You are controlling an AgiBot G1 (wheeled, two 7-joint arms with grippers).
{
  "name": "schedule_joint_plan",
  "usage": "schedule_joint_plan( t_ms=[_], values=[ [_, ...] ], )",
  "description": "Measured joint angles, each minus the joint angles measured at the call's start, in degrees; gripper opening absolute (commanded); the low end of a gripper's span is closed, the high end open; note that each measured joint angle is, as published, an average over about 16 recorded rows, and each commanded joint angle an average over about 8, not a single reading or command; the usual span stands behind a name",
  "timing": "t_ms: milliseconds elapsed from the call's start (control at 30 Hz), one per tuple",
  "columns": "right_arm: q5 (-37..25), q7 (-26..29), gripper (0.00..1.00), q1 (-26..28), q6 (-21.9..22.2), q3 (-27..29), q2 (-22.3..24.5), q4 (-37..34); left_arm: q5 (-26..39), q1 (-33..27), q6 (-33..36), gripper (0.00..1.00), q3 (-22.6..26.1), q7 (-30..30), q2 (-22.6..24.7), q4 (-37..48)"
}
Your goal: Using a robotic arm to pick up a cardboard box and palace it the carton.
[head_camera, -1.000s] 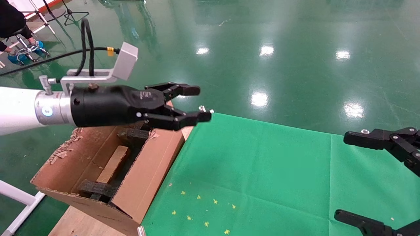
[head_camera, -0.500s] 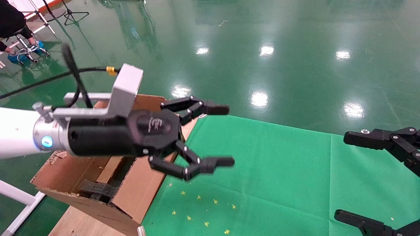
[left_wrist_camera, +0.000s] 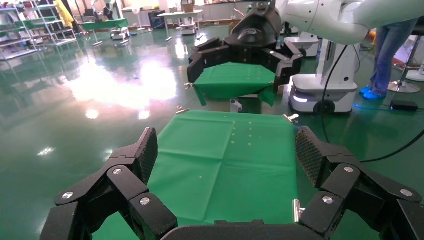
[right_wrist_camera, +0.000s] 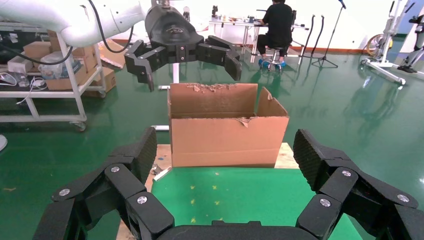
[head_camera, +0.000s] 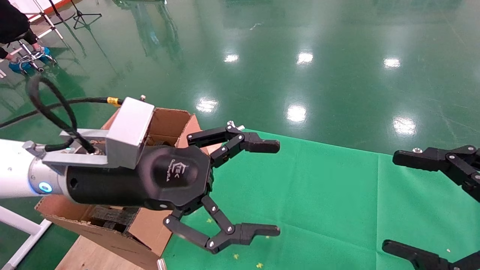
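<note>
My left gripper (head_camera: 270, 187), on the white robotic arm (head_camera: 15, 178), hangs open and empty over the near left edge of the green cloth (head_camera: 318, 195), just right of the carton (head_camera: 165, 120). It hides most of the carton's inside; only black foam (head_camera: 112, 216) shows beneath it. The small cardboard box is hidden. The left wrist view shows the open jaws (left_wrist_camera: 225, 150) over bare cloth (left_wrist_camera: 225, 155). The right wrist view shows the carton (right_wrist_camera: 227, 132) from the side, with the left gripper (right_wrist_camera: 182, 50) above it. My right gripper (head_camera: 401, 204) stays open at the right edge.
The carton stands on a wooden board (head_camera: 86, 255) beside the cloth. Small yellow marks (head_camera: 236, 257) dot the cloth's near left. A white frame (head_camera: 22, 232) is at the lower left. A seated person (head_camera: 15, 22) and stands are far back left.
My left gripper has come up and nearer from above the carton to the cloth's edge, and its jaws have stayed wide open. The small box, seen inside the carton before, is now hidden. The right gripper is still.
</note>
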Motion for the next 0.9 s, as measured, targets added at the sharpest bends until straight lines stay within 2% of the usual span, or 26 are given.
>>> schedule_joint_plan(
  t_ms=[900],
  values=[
    [0.0, 0.0, 1.00, 0.0, 0.0, 0.0, 0.0, 0.0, 0.7, -1.0, -0.1, 1.00, 0.6, -0.4, 0.0, 1.3]
  ],
)
